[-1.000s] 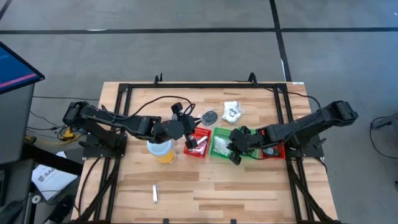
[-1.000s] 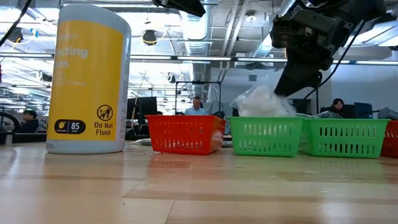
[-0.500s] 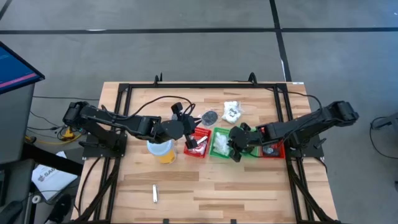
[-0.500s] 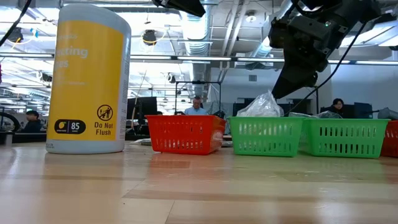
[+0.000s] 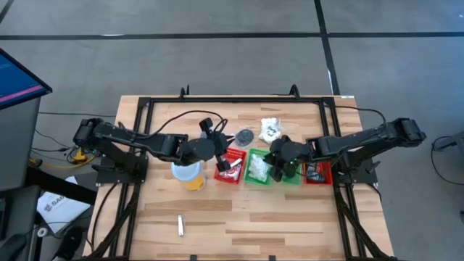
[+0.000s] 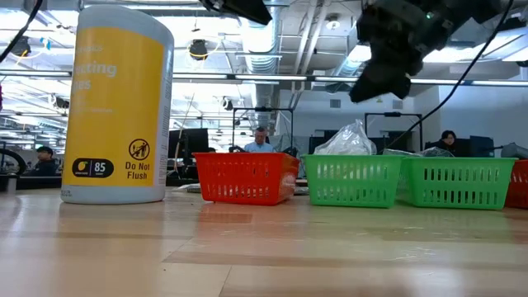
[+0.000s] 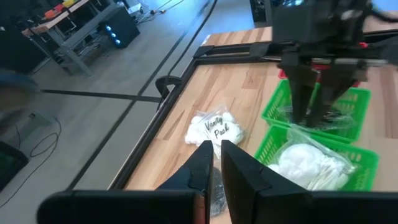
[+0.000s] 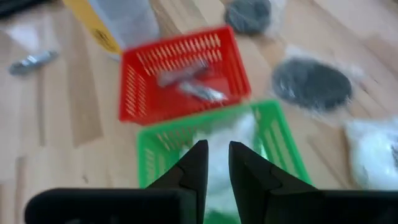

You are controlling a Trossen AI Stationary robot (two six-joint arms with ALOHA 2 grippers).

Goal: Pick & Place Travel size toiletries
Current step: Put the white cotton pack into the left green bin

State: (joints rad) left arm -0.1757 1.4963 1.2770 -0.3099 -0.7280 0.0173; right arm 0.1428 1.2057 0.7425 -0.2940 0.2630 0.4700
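One white packet (image 5: 257, 167) lies in a green bin (image 6: 353, 181). My right gripper (image 5: 275, 172) hangs above it, slightly open and holding nothing. A second white packet (image 5: 270, 130) and a dark grey disc (image 5: 245, 136) lie on the table beyond the bins. Silvery tubes (image 8: 186, 84) lie in the red bin (image 5: 230, 165), and one tube (image 5: 180, 225) lies near the table's front edge. My left gripper (image 7: 216, 146) is shut with nothing in it. It hovers over the red bin's far side, close to the disc.
The tall yellow cup (image 5: 187, 174) stands left of the red bin, under my left arm. Right of the packet's bin stand a second green bin (image 5: 291, 174) and another red bin (image 5: 317, 174). A black frame (image 5: 239, 99) edges the table.
My right gripper has risen and drawn back toward the table's far edge, away from the green bin. The white packet, which stood high under the gripper a second ago, has sunk lower into that bin and lies still.
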